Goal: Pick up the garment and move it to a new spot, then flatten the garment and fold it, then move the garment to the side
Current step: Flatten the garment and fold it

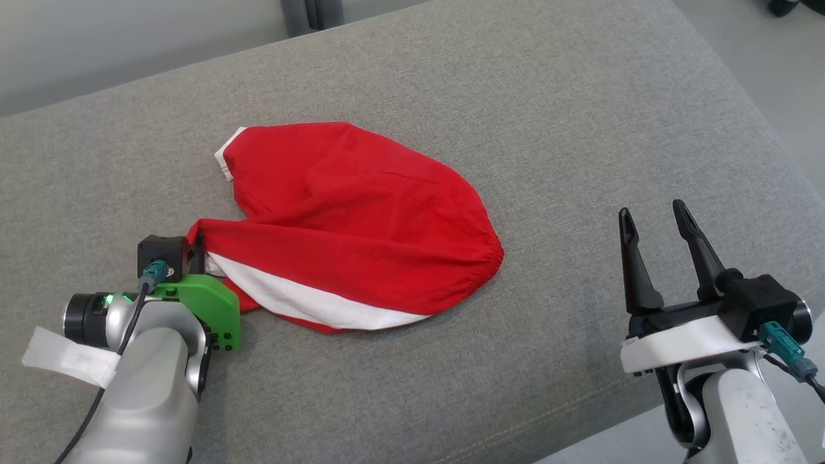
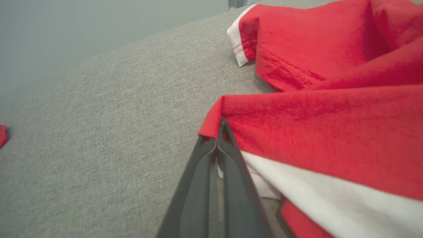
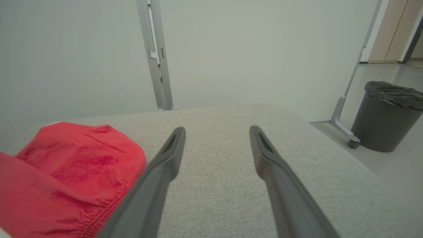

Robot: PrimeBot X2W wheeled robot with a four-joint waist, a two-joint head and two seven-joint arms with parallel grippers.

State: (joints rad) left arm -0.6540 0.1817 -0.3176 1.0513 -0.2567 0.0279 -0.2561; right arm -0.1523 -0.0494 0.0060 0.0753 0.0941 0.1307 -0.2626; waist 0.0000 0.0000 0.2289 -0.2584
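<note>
Garment [image 1: 361, 219] corner pinched by L gripper [image 2: 220, 125], per wrist cam.

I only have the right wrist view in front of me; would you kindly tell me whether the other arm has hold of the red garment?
Observer: Yes, the left gripper is shut on a corner of the garment, low against the cushion.
Operator: Thank you. Is the cloth lifted or lying down?
Observer: It lies spread on the cushion, with a white band running along its near edge from the left gripper.
</note>
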